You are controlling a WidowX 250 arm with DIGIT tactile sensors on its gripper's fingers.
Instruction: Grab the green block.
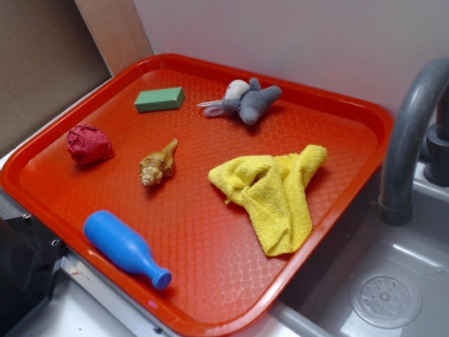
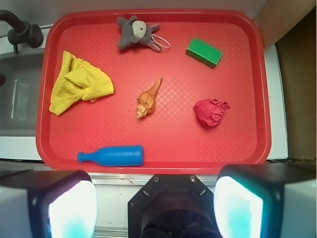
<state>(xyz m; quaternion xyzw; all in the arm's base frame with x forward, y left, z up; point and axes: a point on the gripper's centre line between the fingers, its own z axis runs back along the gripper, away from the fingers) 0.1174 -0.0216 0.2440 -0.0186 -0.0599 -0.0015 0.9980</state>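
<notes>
You have the gripper (image 2: 156, 208) spread wide: in the wrist view its two pads (image 2: 72, 208) sit far apart at the bottom edge with nothing between them, and they hang outside the near rim of the tray (image 2: 49, 148). In the exterior view the gripper itself is out of sight.

Your block (image 2: 204, 51) lies flat on the red tray, alone in the far right corner as the wrist camera sees it, its long side turned at a slant. In the exterior view the block (image 1: 160, 99) sits near the tray's back rim, touching nothing.

Just beside it along the far edge you see a grey plush mouse (image 2: 137, 32). A tan shell (image 2: 148, 98) lies near the middle of the tray. A crumpled red ball (image 2: 211, 112) sits between the block and the near rim, on the same side as the block. A yellow cloth (image 2: 79, 83) is bunched on the opposite side, and a blue bottle (image 2: 113, 155) lies on its side along the near rim.

Beyond the cloth side of the tray you see a grey sink (image 1: 382, 298) with its faucet (image 1: 414, 133).
</notes>
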